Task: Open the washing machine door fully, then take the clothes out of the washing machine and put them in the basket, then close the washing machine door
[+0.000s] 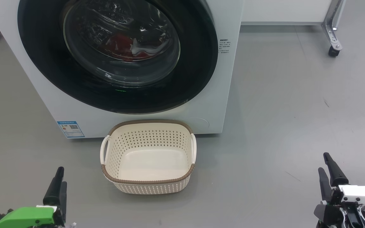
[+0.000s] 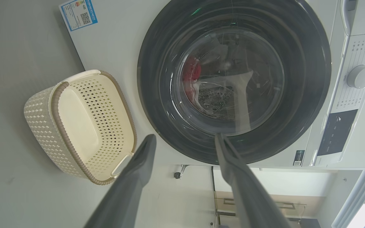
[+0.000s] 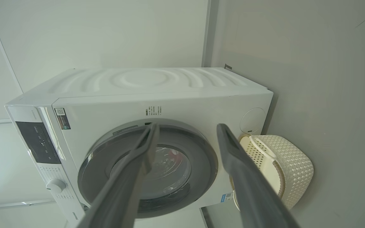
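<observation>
A: Item one, the washing machine door (image 1: 117, 53)?
B: Shut, flush on the washing machine (image 1: 222, 101). Wide glossy black rim, bulging glass centre. Judged rigid, hinged, slick to the touch; glass not to be knocked. A pale notch (image 3: 127, 129) at the rim, on the side of the small printed text (image 1: 223, 47), may be the pull; not certain. Take hold at that edge, never on the glass.
A: Item two, the clothes (image 1: 124, 47)?
B: Red with some white, low inside the machine, behind the glass. Likely light, limp, apt to trail and snag at the mouth; pinch a bunched fold.
A: Item three, the basket (image 1: 150, 188)?
B: Cream, perforated, empty, upright on the floor (image 1: 280, 110) just before the machine's base, below the door. Light; a nudge would likely slide it.
A: Hands?
B: Left hand (image 1: 62, 175) low at left, right hand (image 1: 323, 161) low at right, both well short of the machine; fingers spread wide on each, nothing held.
A: Surroundings, obstructions?
B: Blue label (image 1: 71, 129) at the lower front corner; dial (image 2: 360, 77) on the control panel; a castored metal leg (image 1: 332, 31) off to the right, well apart. The basket sits between robot and door; whether the swinging door clears its rim cannot be told.
</observation>
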Robot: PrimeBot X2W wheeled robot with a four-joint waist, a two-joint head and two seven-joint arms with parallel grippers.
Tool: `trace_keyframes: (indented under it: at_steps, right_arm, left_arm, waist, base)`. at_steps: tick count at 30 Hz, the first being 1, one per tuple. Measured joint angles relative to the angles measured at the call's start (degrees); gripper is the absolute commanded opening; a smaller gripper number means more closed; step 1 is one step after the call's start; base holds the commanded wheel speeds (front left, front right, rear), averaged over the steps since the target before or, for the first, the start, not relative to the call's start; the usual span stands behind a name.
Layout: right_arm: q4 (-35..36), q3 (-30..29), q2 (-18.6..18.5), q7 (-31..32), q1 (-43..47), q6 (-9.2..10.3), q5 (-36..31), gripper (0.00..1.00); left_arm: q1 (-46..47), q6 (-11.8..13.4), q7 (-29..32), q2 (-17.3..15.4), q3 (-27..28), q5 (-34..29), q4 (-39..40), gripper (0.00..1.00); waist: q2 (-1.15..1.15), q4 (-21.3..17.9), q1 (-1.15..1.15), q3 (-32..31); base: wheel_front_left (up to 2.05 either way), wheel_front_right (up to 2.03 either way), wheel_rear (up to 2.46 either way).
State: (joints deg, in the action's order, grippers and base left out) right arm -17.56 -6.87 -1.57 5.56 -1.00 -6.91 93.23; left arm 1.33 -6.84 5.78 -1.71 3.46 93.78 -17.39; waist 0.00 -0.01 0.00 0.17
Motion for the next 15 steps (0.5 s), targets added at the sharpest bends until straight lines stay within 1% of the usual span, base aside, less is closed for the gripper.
trace_keyframes:
  at_steps: [15]
  right_arm:
    - [1.12,-0.08,-0.21,-0.73,-0.10,-0.01,-0.44,1.00]
  left_arm:
    - [0.13,0.00,-1.41,0.00,-1.13,-0.24,1.82,1.00]
  waist:
    - [0.00,-0.03,0.00,0.16]
  base:
    - [0.00,0.00,0.00]
